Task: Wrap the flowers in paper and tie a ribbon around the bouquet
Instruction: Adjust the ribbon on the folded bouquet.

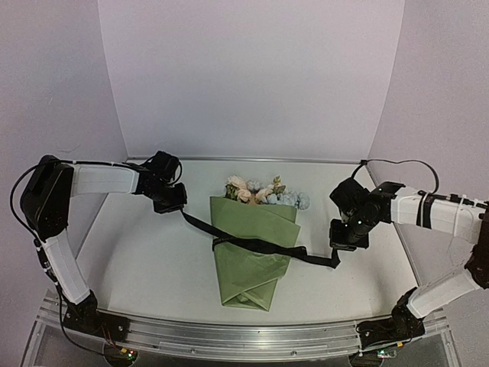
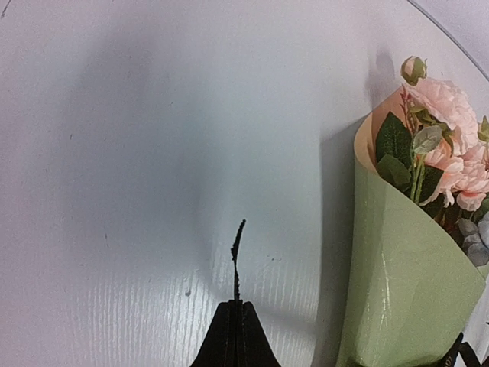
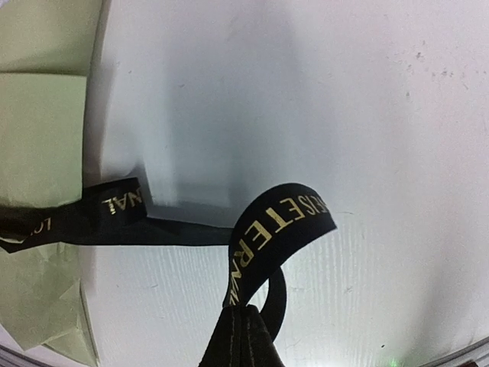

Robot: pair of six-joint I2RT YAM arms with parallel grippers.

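The bouquet [image 1: 246, 256] lies in the middle of the table, an olive-green paper [image 1: 260, 222] cone with its point toward the arms. The flowers [image 1: 263, 191], pale blue and cream-peach, show at its far wide end. The black ribbon [image 1: 256, 245] crosses the cone from upper left to lower right. My left gripper [image 1: 177, 206] is shut on the ribbon's left end, which sticks up edge-on [image 2: 238, 260] past the left gripper's tips [image 2: 237, 306]. My right gripper [image 1: 341, 252] is shut on the right end, where the gold-lettered ribbon [image 3: 283, 229] loops above the right gripper's tips [image 3: 248, 310].
The white table [image 1: 137, 260] has side walls and a back wall around it. A metal rail [image 1: 229, 336] with both arm bases runs along the near edge. In the left wrist view the paper cone [image 2: 405, 283] and pink blooms [image 2: 451, 145] stand at the right.
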